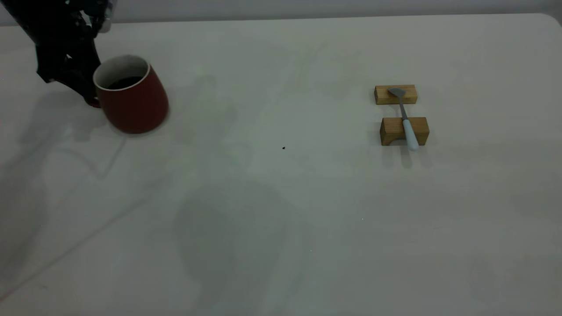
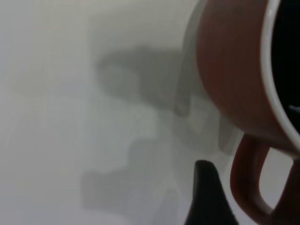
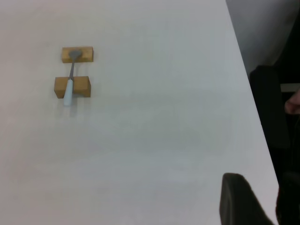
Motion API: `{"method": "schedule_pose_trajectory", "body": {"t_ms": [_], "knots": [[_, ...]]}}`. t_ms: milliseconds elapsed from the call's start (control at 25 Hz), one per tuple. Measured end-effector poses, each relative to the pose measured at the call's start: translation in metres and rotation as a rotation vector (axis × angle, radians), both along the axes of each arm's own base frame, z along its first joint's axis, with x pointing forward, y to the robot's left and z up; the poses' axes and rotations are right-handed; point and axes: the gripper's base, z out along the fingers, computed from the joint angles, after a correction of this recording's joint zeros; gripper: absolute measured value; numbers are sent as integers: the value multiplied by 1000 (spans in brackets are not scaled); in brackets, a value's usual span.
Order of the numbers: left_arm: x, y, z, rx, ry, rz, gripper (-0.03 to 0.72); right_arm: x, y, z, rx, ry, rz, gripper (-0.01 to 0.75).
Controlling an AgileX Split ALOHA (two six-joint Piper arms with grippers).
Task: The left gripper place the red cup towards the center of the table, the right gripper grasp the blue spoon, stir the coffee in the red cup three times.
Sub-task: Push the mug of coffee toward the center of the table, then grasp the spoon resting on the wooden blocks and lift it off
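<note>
Handle (image 2: pixel 251 180) of the red cup (image 1: pixel 131 94) shows wrist-side only — left gripper (image 1: pixel 88 94) grip unclear.

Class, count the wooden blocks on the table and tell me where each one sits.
2. One wooden block lies farther back, under the bowl of the blue spoon; the other block sits nearer the exterior camera, under the spoon's handle. None seem hidden.
</note>
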Motion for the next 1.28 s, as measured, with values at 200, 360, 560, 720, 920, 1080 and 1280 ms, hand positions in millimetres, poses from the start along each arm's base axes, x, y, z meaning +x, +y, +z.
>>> {"method": "schedule_pose_trajectory", "body": {"t_ms": [200, 360, 560, 720, 920, 1080, 1280], "knots": [[0, -29, -4, -44, 5, -33, 554, 0, 0, 0, 0, 0, 0, 238], [-1, -68, -5, -81, -2, -76, 554, 0, 0, 0, 0, 0, 0, 238], [-4, -118, -6, -87, -35, -124, 554, 0, 0, 0, 0, 0, 0, 238], [-10, -154, -12, -94, -61, -150, 554, 0, 0, 0, 0, 0, 0, 238], [-14, -173, -13, -105, -57, -130, 554, 0, 0, 0, 0, 0, 0, 238], [-18, -172, 8, -103, -14, -79, 554, 0, 0, 0, 0, 0, 0, 238], [-26, -171, 95, -132, -34, -15, 554, 0, 0, 0, 0, 0, 0, 238]]}}
